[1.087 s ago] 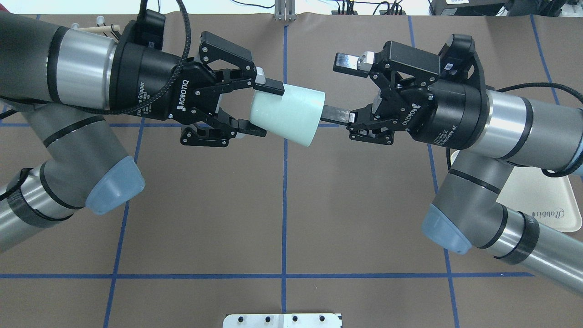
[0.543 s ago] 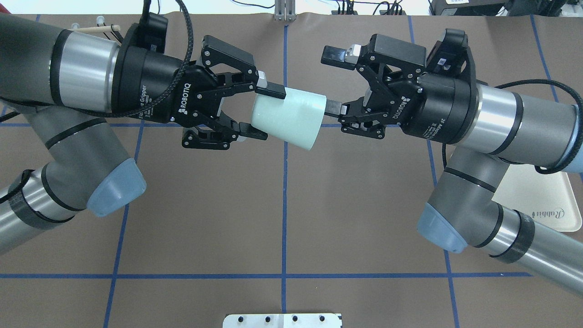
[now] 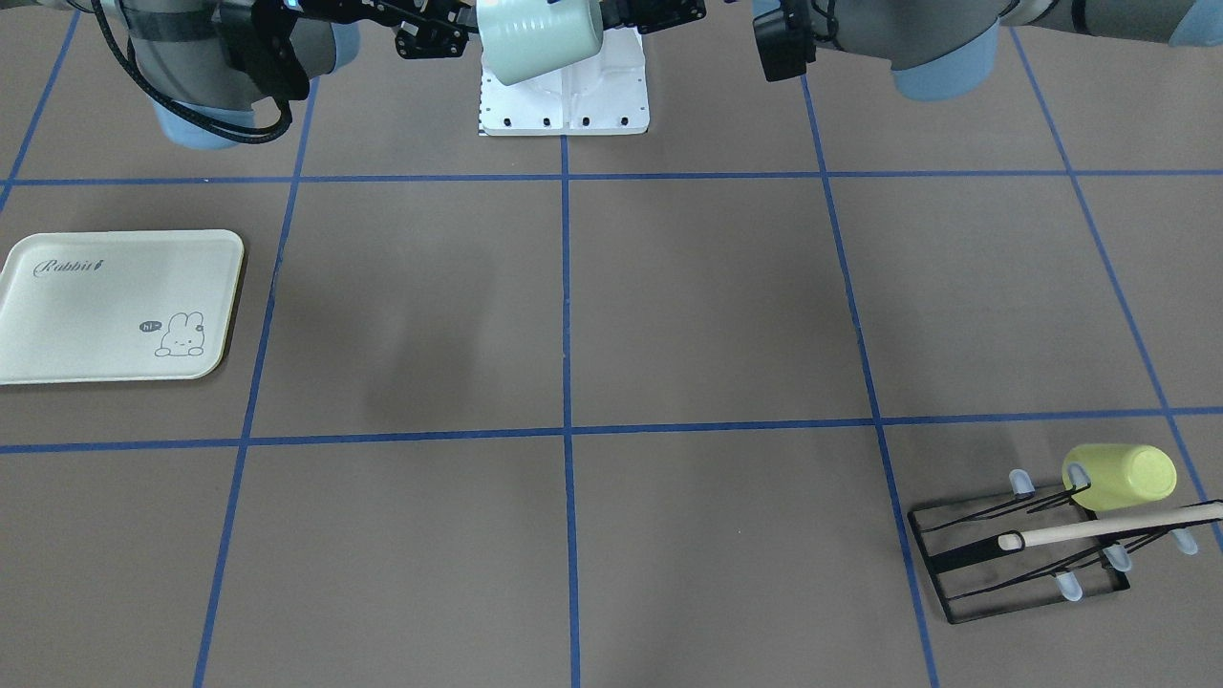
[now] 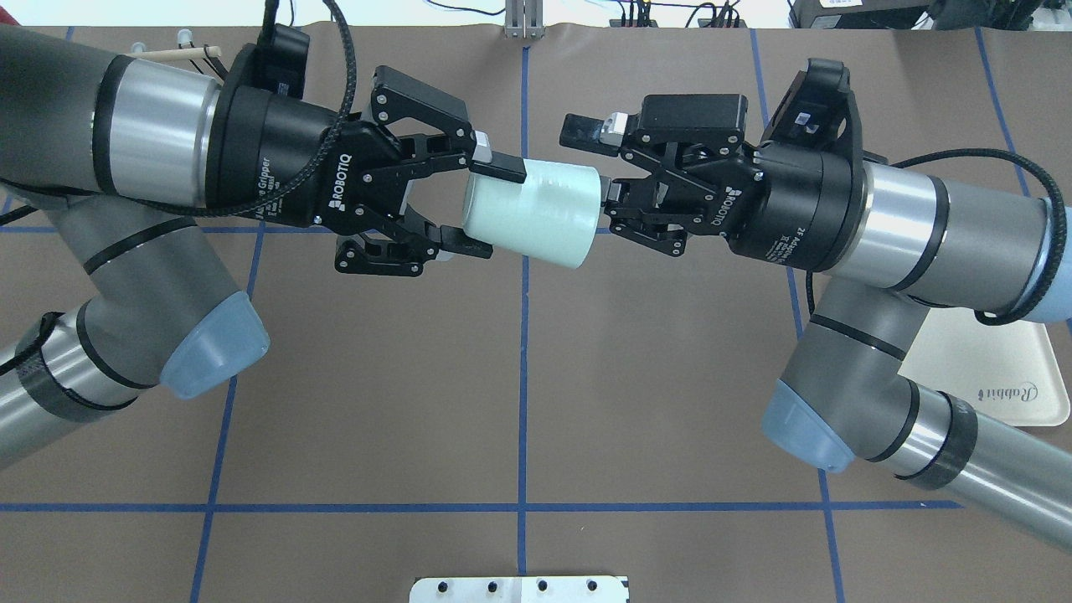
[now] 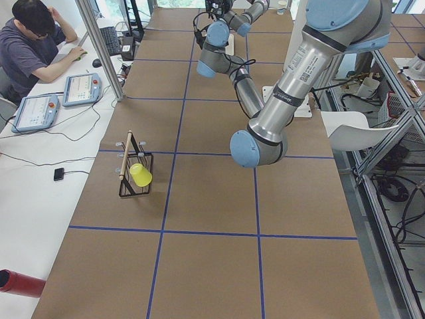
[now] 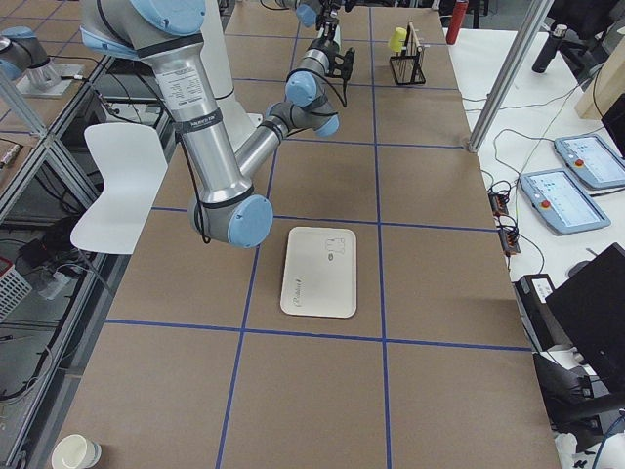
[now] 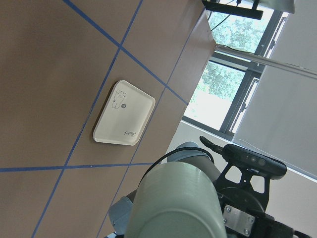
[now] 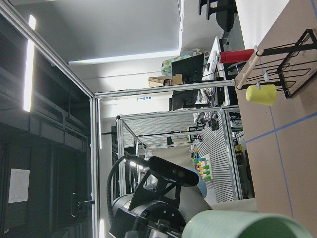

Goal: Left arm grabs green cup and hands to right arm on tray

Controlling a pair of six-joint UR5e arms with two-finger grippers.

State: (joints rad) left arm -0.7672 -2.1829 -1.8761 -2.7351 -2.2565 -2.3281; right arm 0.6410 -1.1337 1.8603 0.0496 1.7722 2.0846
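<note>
The green cup (image 4: 532, 213) hangs on its side in mid-air over the table's centre line, clamped at its base end by the left gripper (image 4: 484, 207). The right gripper (image 4: 593, 162) is at its mouth, jaws closing and not yet gripping. I'd call the handover half done: closing, release and the carry to the tray (image 3: 115, 287) at the table's right edge are left.
</note>
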